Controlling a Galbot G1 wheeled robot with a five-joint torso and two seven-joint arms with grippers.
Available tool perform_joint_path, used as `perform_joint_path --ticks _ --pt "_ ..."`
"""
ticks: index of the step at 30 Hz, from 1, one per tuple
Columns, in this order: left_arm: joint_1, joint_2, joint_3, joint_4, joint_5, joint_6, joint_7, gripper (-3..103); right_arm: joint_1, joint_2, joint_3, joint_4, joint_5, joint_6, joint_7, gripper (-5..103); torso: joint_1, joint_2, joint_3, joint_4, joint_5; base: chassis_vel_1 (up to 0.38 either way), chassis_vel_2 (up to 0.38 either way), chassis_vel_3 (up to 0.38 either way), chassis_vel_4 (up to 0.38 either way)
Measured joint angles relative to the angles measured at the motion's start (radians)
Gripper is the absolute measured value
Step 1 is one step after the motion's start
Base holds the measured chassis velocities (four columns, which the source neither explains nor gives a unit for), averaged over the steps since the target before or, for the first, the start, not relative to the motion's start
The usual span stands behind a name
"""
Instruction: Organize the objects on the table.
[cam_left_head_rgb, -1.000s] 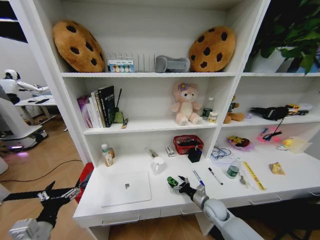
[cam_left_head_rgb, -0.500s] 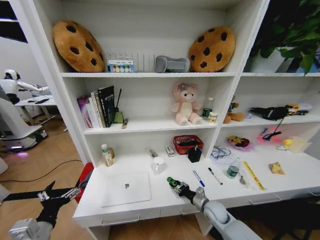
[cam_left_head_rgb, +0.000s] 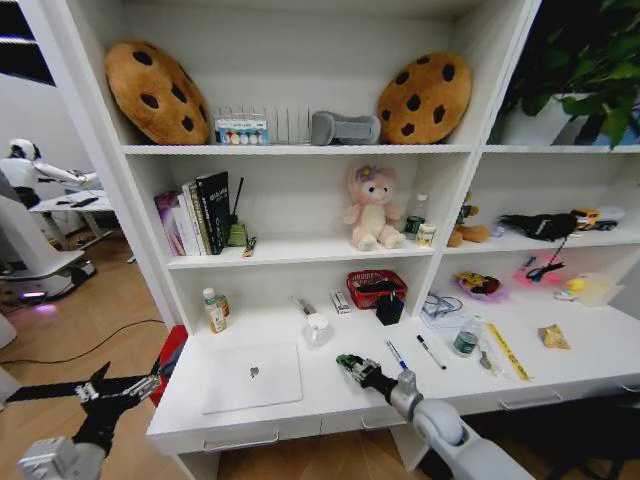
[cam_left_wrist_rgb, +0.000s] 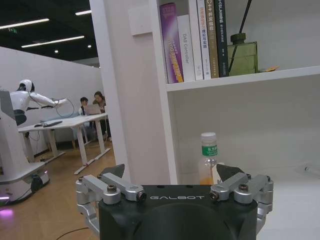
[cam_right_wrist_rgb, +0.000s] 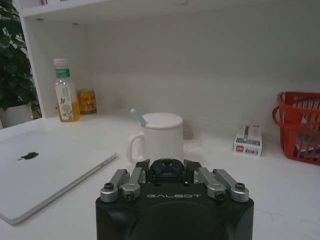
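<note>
Head view: the right claw was low over the white counter, clamped on the small green toy car, between the silver laptop on its left and the blue pen on its right. Right wrist view confirmed the grip: fingers drawn in around a dark, rounded body seated between them. Could not tell whether the car's wheels were touching the counter or just off it.

The left claw was parked off the counter's left end, over the floor, fingers spread and holding nothing; in the left wrist view its fingers stood wide apart.

Other clutter: black pen just beside the blue one, green-capped clear bottle further right, white mug behind the car, red basket at the back wall.

Judgement on the step in hand, carrying the car to its place:
- Keep lifting straight up first; the laptop edge and the blue pen are both near, so a low sideways move risks nudging them.
- The car is tiny and smooth; keep the squeeze steady and move slowly so it does not pivot out.
- In the right wrist view the mug sat directly ahead; clear it in height or go round before heading to the basket or a shelf.
- Release only once the car is resting on a surface, or it may roll.
</note>
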Motion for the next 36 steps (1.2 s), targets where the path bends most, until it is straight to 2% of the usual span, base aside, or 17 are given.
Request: perform_joint_path --ticks 3,7,18,24,27,29,36 --pt "0.0 0.0 0.0 0.0 0.0 0.0 0.0 100 -0.039 -0.038 0.063 0.049 0.03 -0.003 -0.011 36 0.0 0.0 0.0 -0.0001 -0.0002 0.0 0.0 0.0 0.0" --pt "0.0 0.0 0.0 0.0 0.0 0.0 0.0 100 -0.084 -0.048 0.107 0.06 0.029 0.003 -0.018 36 0.0 0.0 0.0 0.0 0.0001 0.0 0.0 0.0 0.0" --pt "0.0 0.0 0.0 0.0 0.0 0.0 0.0 100 -0.073 -0.043 0.107 0.061 0.028 0.005 -0.018 36 0.0 0.0 0.0 0.0002 0.0 0.0 0.0 0.0 0.0" --pt "0.0 0.0 0.0 0.0 0.0 0.0 0.0 100 -0.039 -0.026 0.07 0.021 0.019 0.005 -0.016 36 0.0 0.0 0.0 -0.0002 -0.0002 0.0 0.0 0.0 0.0" --pt "0.0 0.0 0.0 0.0 0.0 0.0 0.0 100 -0.002 0.013 0.037 -0.032 0.0 0.01 -0.007 36 0.0 0.0 0.0 -0.0001 0.0 0.0 0.0 0.0 0.0" --pt "0.0 0.0 0.0 0.0 0.0 0.0 0.0 100 0.062 0.063 -0.016 -0.106 -0.017 0.015 0.008 36 0.0 0.0 0.0 0.0001 -0.0001 0.0 0.0 0.0 0.0" --pt "0.0 0.0 0.0 0.0 0.0 0.0 0.0 100 0.176 0.092 -0.098 -0.193 -0.018 0.024 0.015 36 0.0 0.0 0.0 0.0002 -0.0002 0.0 0.0 0.0 0.0"
